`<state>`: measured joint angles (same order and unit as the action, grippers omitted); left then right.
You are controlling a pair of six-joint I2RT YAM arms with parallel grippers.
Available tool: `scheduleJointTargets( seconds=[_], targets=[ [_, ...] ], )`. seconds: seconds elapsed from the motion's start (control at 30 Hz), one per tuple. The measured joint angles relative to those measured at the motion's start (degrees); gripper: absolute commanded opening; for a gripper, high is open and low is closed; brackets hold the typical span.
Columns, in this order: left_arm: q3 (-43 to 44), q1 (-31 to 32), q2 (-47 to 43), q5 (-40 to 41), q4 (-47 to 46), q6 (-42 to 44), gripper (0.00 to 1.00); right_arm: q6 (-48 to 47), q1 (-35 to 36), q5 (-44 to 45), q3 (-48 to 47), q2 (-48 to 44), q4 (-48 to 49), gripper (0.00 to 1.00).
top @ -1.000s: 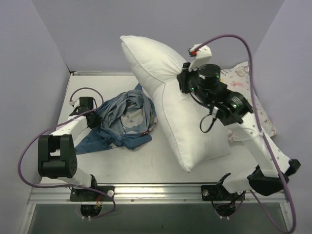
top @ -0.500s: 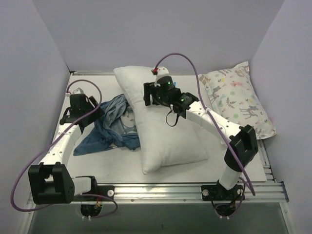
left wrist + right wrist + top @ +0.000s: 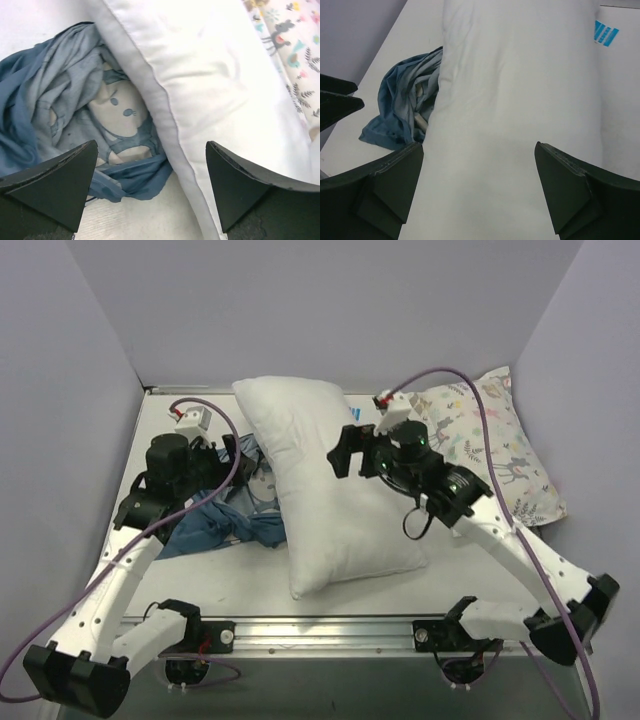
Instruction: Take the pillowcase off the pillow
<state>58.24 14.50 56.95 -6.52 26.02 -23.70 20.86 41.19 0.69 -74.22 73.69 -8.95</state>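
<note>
The plain white pillow (image 3: 335, 502) lies flat on the table, bare, running from back left to front. The blue pillowcase (image 3: 232, 524) sits crumpled beside its left edge, partly tucked under it, with a pale cartoon print (image 3: 117, 107) showing. My left gripper (image 3: 228, 452) hovers over the pillowcase (image 3: 60, 110) and the pillow's seam (image 3: 170, 125), open and holding nothing. My right gripper (image 3: 345, 453) hangs above the middle of the pillow (image 3: 520, 115), open and holding nothing. The pillowcase (image 3: 402, 107) shows at the left of the right wrist view.
A white pillow printed with pastel animals and leaves (image 3: 495, 445) lies at the back right against the wall. Purple walls close in the table on three sides. A blue sticker (image 3: 606, 33) marks the tabletop beyond the pillow. A metal rail (image 3: 320, 630) runs along the near edge.
The pillow, held up a second ago, has dropped flat onto the table. Both grippers have opened, letting go of pillow and pillowcase. The left arm has risen and pulled back.
</note>
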Motion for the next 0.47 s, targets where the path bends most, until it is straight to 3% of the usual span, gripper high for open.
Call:
scheduleJointTargets(
  seconds=[0.27,0.47],
  targets=[
    [-1.62,1.77,-5.20,-1.25,0.17,2.95,0.97,2.32,-1.05,7.63,18.84,-19.06,-3.32,1.00],
    [-4.35,1.79,-6.23,-2.54,0.39,4.24,0.98,2.91,-1.90,10.73,22.34,-21.90,-6.88,1.00]
  ],
)
